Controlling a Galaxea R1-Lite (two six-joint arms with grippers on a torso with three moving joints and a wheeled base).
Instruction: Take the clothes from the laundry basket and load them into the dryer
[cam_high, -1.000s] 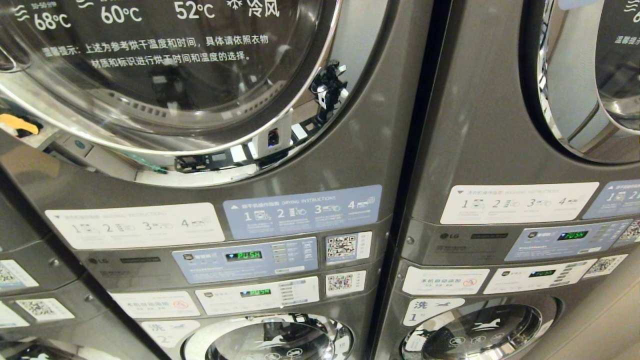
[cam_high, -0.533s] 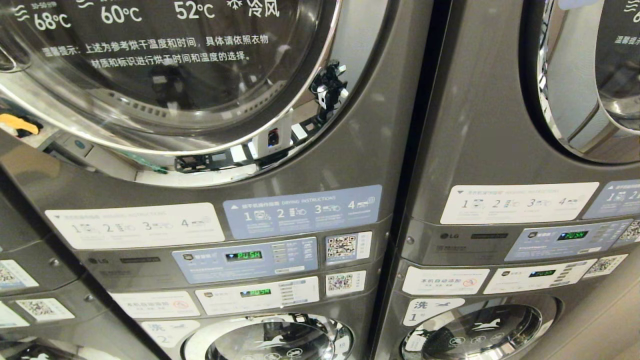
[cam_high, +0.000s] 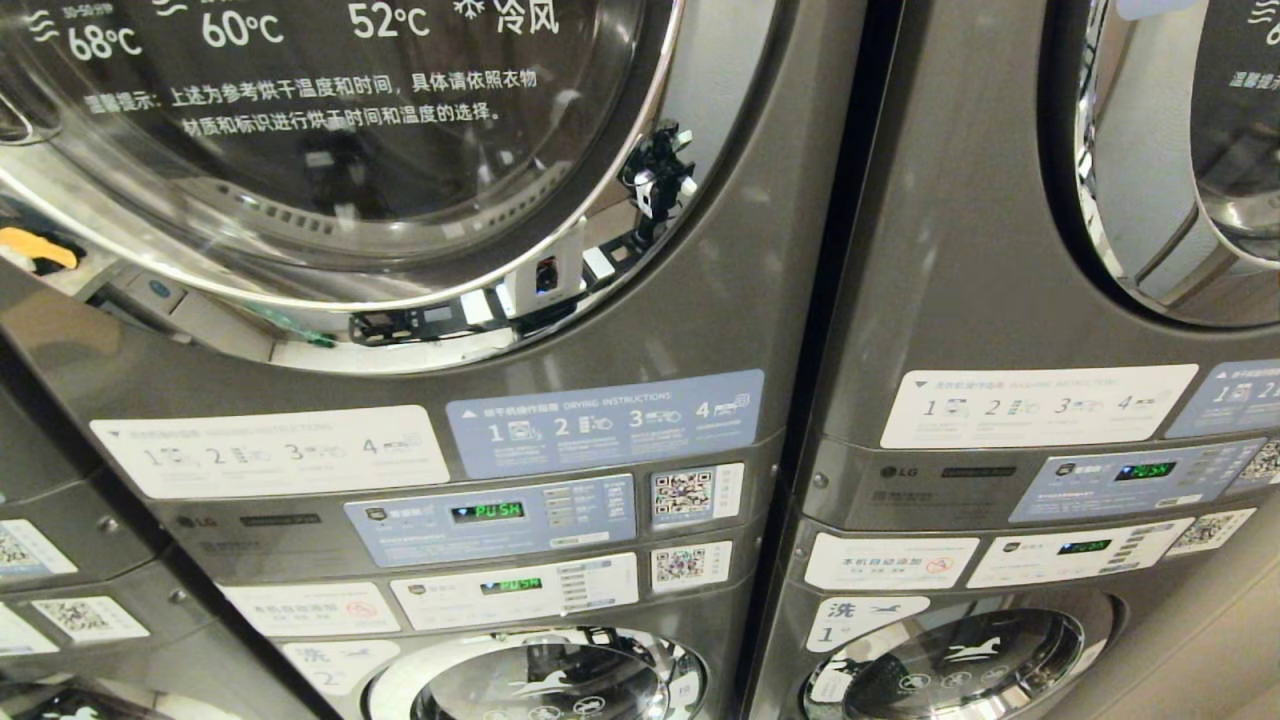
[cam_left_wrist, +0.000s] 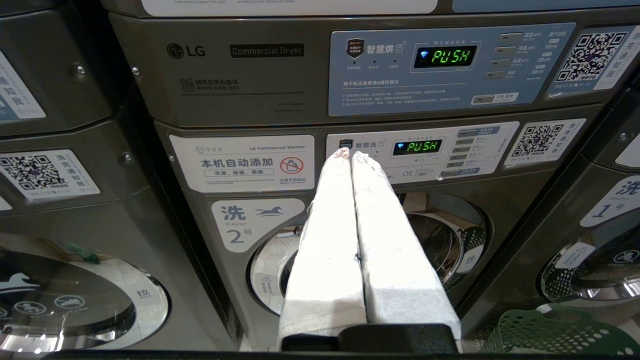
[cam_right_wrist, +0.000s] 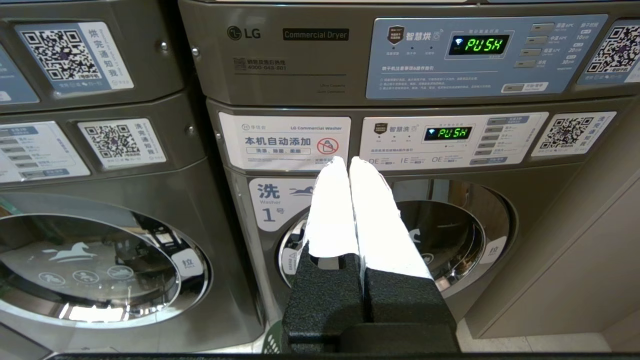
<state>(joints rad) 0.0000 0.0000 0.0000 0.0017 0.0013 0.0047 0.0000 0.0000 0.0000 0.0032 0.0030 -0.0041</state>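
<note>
My left gripper (cam_left_wrist: 348, 154) is pinched closed, empty, aimed slantwise down at washer no. 2 (cam_left_wrist: 370, 245). My right gripper (cam_right_wrist: 346, 161) likewise, tips together, facing washer no. 1 (cam_right_wrist: 400, 235). Grey stacked machines fill the room; dryer door (cam_high: 330, 150) up top in head view only. Laundry basket (cam_left_wrist: 550, 332), green, sits low on the right of no. 2, only in the wrist cams; clothes prob. inside, can't see.

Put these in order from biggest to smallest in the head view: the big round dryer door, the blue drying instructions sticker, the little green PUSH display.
1. Round chrome-rimmed glass dryer door
2. Blue rectangular drying instructions sticker
3. Small green PUSH display
</note>
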